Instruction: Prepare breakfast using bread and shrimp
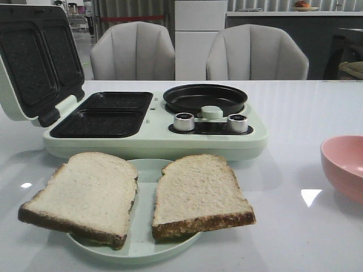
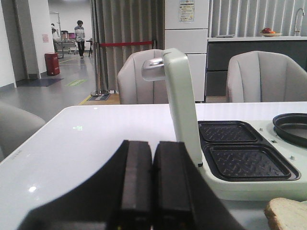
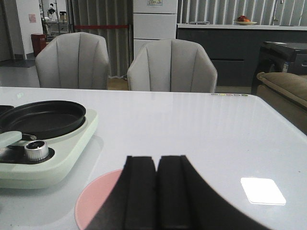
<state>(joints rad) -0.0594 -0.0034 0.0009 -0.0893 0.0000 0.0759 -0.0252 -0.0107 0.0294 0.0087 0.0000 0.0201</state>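
Note:
Two slices of white bread with brown crust lie side by side on a pale green plate [image 1: 144, 170] at the front of the table: the left slice [image 1: 85, 192] and the right slice [image 1: 198, 195]. A corner of one slice shows in the left wrist view [image 2: 288, 215]. The shrimp is not in view. My left gripper [image 2: 152, 148] is slightly open and empty, over the table left of the pale green breakfast maker [image 1: 153, 122]. My right gripper [image 3: 157, 160] is slightly open and empty, over the pink bowl [image 3: 96, 201]. Neither gripper shows in the front view.
The breakfast maker has its lid [image 1: 34, 62] open at the left, two black sandwich plates [image 1: 105, 113], a round black pan [image 1: 205, 97], two silver knobs [image 1: 184, 121] and a pale green pan handle. The pink bowl [image 1: 346, 167] stands at the right edge. Two grey chairs stand behind the table.

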